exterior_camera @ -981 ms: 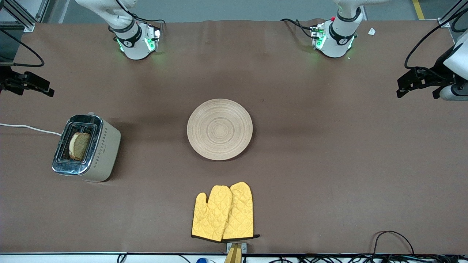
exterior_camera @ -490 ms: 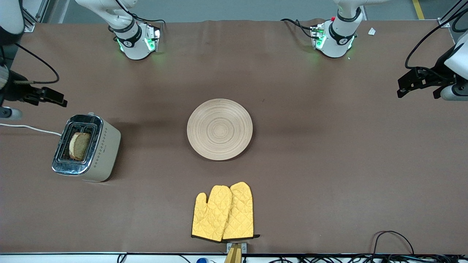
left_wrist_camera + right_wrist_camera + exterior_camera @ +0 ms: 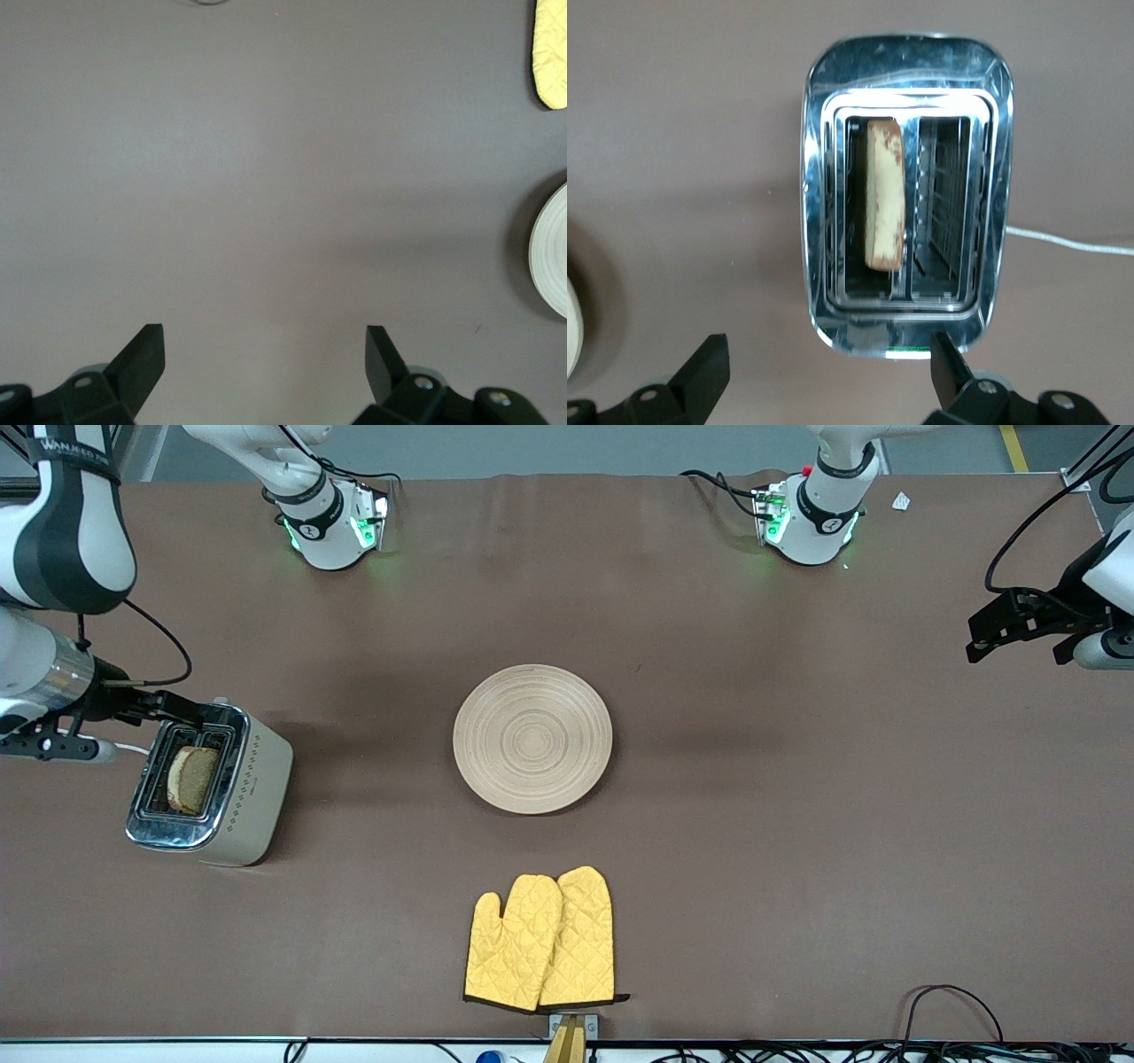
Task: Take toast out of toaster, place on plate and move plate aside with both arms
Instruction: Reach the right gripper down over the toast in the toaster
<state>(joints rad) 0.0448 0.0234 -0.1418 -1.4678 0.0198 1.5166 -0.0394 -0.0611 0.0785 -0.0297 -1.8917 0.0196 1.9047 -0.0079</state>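
The toast (image 3: 192, 778) stands upright in one slot of the chrome-topped toaster (image 3: 239, 797), toward the right arm's end of the table. Its crust edge (image 3: 885, 195) shows in the right wrist view, in the toaster (image 3: 824, 221). My right gripper (image 3: 190, 710) hangs open and empty over the toaster's end, its fingertips (image 3: 828, 345) spread wide there. The round beige plate (image 3: 532, 739) lies bare at mid-table. My left gripper (image 3: 1014, 651) waits open and empty over bare cloth at the left arm's end (image 3: 264, 332), with the plate's rim (image 3: 551, 266) at the picture's side.
A pair of yellow oven mitts (image 3: 542, 941) lies nearer the front camera than the plate; one tip (image 3: 551, 53) shows in the left wrist view. The toaster's white cord (image 3: 62, 733) runs off the table's end. Cables line the front edge.
My right arm has swung in from the table's end, bringing its open gripper over the toaster's end. The left arm has hardly moved. Toast and plate are unmoved.
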